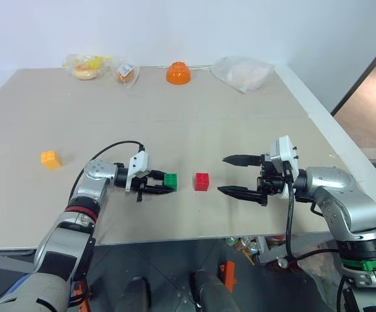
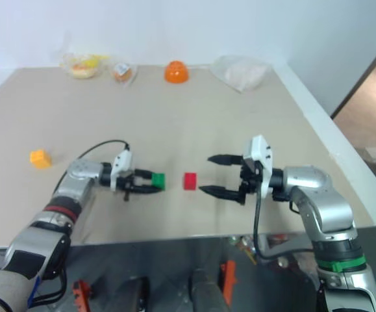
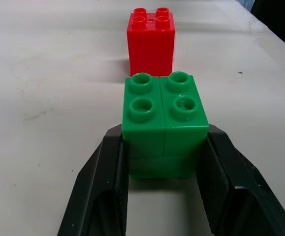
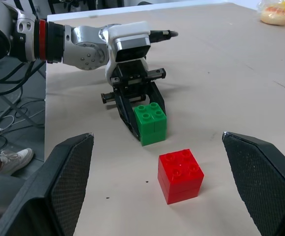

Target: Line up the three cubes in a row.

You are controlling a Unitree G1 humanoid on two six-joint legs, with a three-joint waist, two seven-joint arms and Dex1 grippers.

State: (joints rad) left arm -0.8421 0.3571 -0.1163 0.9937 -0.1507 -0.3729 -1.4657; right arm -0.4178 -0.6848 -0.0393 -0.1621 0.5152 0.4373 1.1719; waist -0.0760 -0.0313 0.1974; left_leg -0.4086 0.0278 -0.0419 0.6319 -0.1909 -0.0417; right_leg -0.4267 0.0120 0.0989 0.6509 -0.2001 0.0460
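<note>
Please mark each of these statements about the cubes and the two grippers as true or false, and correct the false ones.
1. The left gripper is shut on the green cube. True.
2. The red cube is stacked on top of the green cube. False: it stands on the table beside the green cube, with a gap between them.
3. The right gripper is open and holds nothing. True.
4. The yellow-orange cube lies between the two grippers. False: it lies apart, on the robot's left, beyond the left arm.
5. The orange bowl stands at the far edge of the table. True.
</note>
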